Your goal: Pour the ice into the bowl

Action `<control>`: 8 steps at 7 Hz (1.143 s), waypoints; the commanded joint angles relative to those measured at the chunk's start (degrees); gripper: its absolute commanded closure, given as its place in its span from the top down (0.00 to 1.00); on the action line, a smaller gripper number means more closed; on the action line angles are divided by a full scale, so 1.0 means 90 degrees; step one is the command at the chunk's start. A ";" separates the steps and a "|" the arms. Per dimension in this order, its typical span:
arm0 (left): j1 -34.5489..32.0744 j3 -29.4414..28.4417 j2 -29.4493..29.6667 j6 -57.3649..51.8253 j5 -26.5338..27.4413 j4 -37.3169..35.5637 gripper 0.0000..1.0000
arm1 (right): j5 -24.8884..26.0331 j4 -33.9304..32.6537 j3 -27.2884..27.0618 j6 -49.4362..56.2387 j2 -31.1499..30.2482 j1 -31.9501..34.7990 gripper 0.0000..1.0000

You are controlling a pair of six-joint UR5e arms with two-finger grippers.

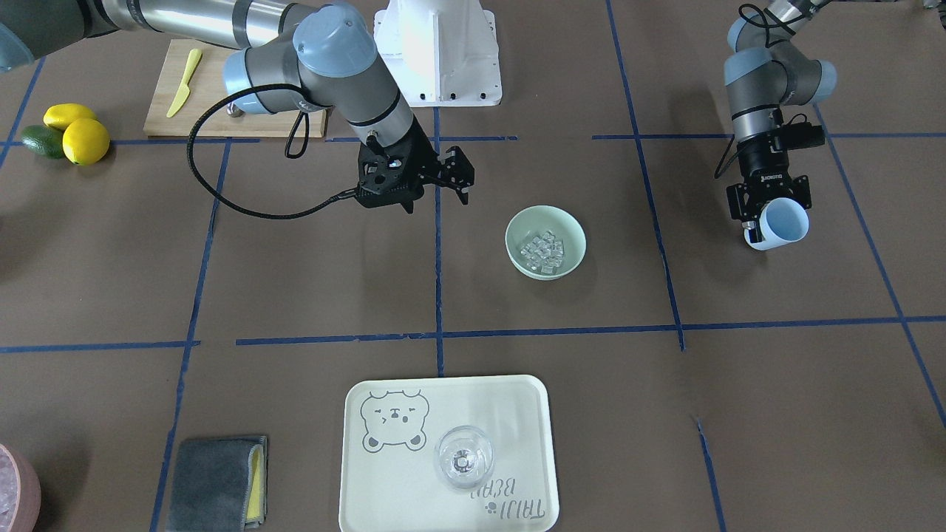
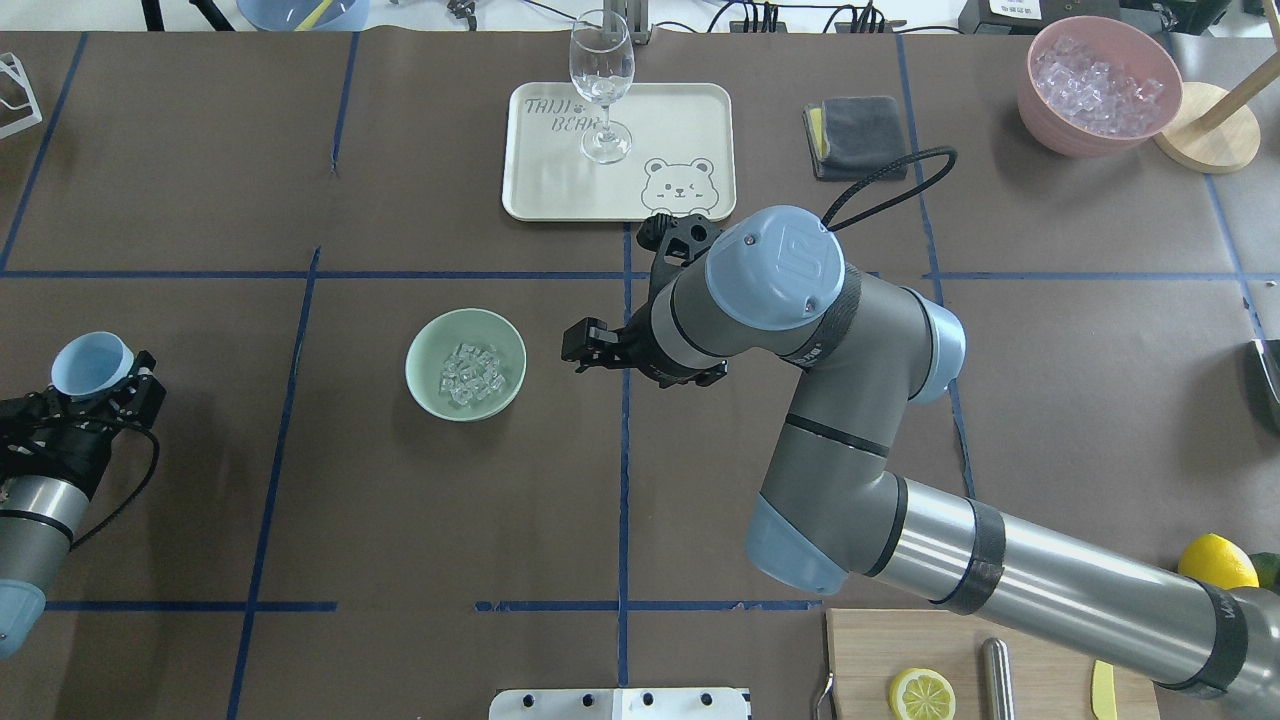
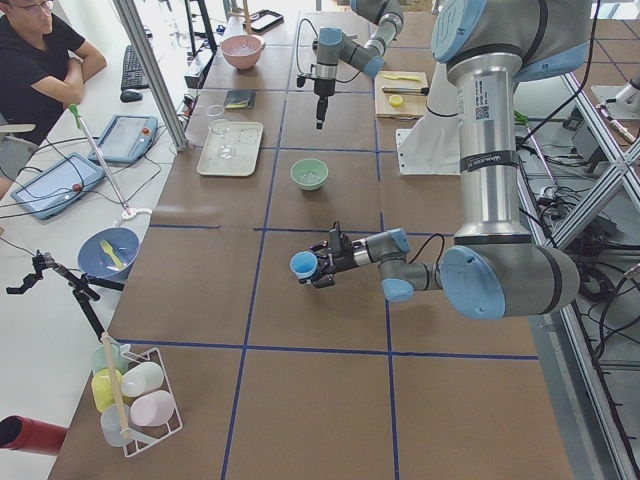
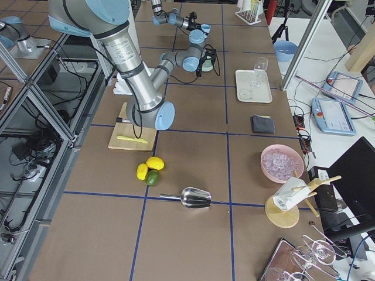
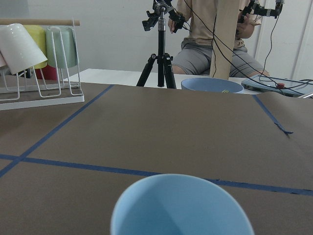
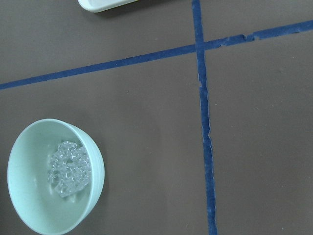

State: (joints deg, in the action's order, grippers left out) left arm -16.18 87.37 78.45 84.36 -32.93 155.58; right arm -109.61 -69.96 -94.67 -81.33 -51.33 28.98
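Brown-papered table w/ blue tape grid. Left gripper, at right edge of front view, is opening around a light blue cup, upright & apparently empty. Right gripper, upper centre, hangs w/ jaws apart, holding nothing. Ice lies in the mint bowl, mid-frame. Pour looks done; the cup is already parked on the table.
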 commanded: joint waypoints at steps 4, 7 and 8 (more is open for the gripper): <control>-0.0067 0.1060 -0.0647 -0.0378 -0.0140 0.0008 1.00 | 0.0381 0.0000 0.0059 -0.0064 0.0039 -0.0290 1.00; -0.0446 0.1939 -0.0816 -0.1527 -0.0373 -0.0002 1.00 | 0.0743 -0.0030 0.1060 -0.0230 0.0914 -0.0447 1.00; -0.0990 0.2136 -0.0816 -0.2044 -0.0897 0.0008 1.00 | 0.0879 -0.0020 0.1423 -0.0230 0.1218 -0.0505 1.00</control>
State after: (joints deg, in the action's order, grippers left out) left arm -20.52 104.12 71.18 71.14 -36.83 155.62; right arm -102.94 -70.20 -86.08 -83.31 -43.85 25.01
